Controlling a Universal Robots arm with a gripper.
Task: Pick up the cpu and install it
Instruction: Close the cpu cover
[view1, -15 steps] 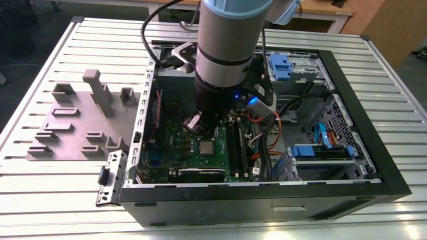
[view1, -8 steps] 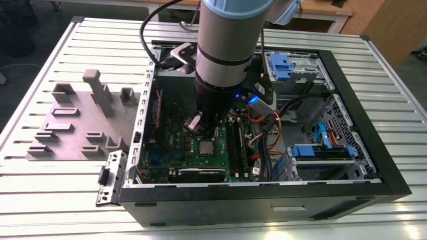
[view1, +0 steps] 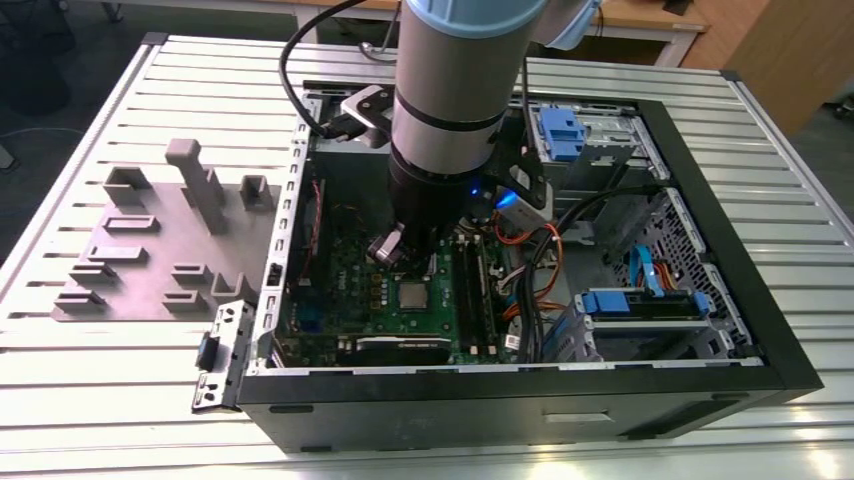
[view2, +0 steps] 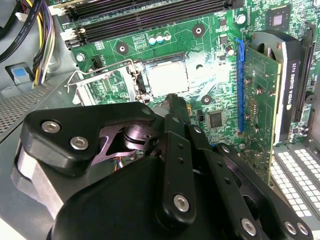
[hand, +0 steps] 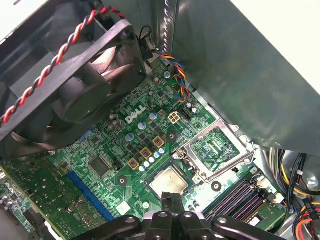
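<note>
Exterior view: the pincer (view1: 404, 265) hangs inside the open computer case (view1: 767, 335) on the bench (view1: 134, 400), with the cpu (view1: 412, 294) directly beneath it.

Second wrist view: the fingers are together and grip nothing. The cpu (view2: 167, 79) lies in its socket just beyond the tip, and the hold-down frame (view2: 102, 80) is raised.

First wrist view: the arrangement reads the same.

Judgement: this is the seating stage. What remains calls for the chip lying flat and square.

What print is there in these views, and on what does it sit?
White brand logo on the green motherboard, first wrist view: a brand mark, not quoted.
White lettering down the black edge of the upright green graphics card, second wrist view: brand and model, not quoted.
Fine white markings by the board's components: too small to read.
Silvery-grey square cpu top: no print legible.
</note>
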